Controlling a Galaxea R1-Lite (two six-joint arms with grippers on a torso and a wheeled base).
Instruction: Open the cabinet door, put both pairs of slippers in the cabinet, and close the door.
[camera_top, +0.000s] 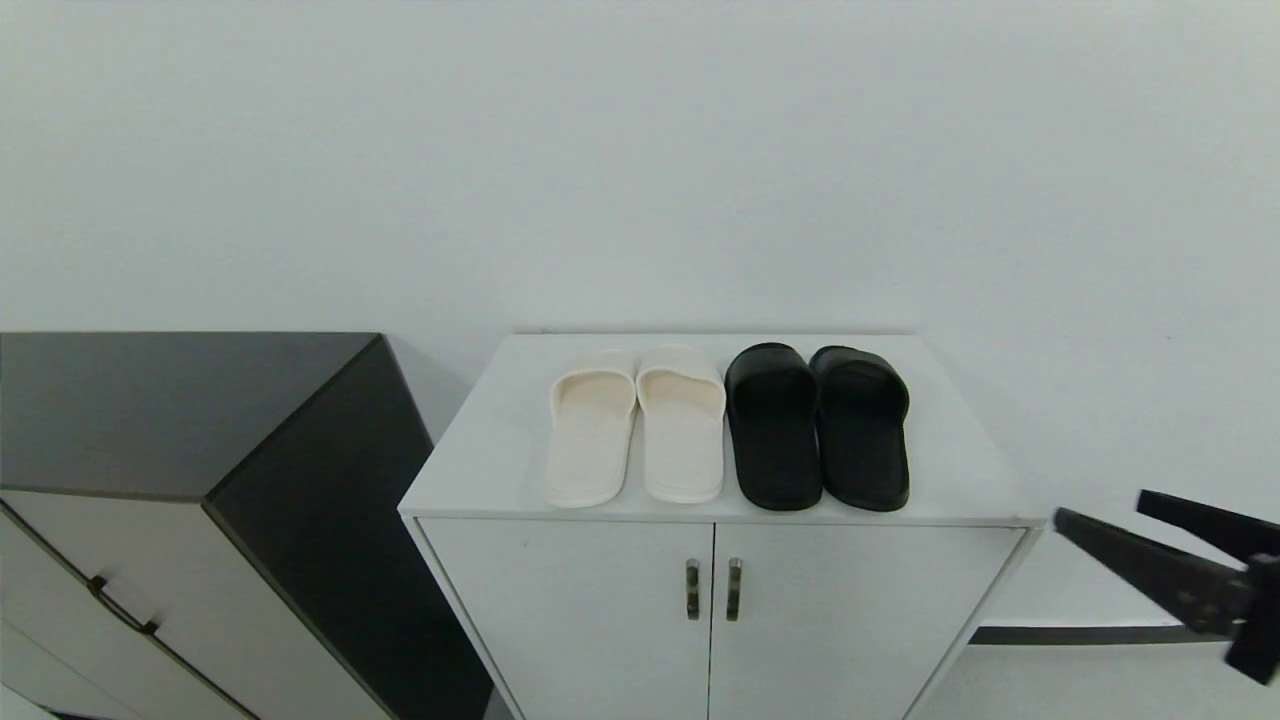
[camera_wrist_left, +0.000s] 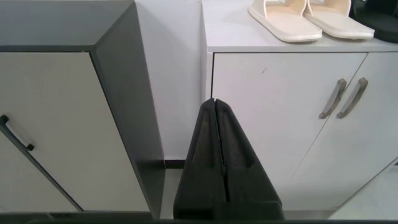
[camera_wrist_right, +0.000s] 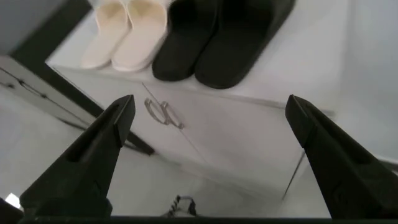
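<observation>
Two pairs of slippers lie side by side on the cabinet top (camera_top: 480, 450), heels at its front edge: cream pair (camera_top: 635, 425) left, black pair (camera_top: 818, 425) right. Both doors (camera_top: 860, 620) are shut, handles meeting mid-front. The right tool (camera_top: 1100, 507), spread wide, hangs off the right front corner; the left tool (camera_wrist_left: 214, 109), pinched closed, sits low by the left side. Hooking the right door's handle (camera_top: 734, 588) and pulling in an arc seems best; the dark cupboard (camera_top: 200, 420) crowds the left door's swing.
</observation>
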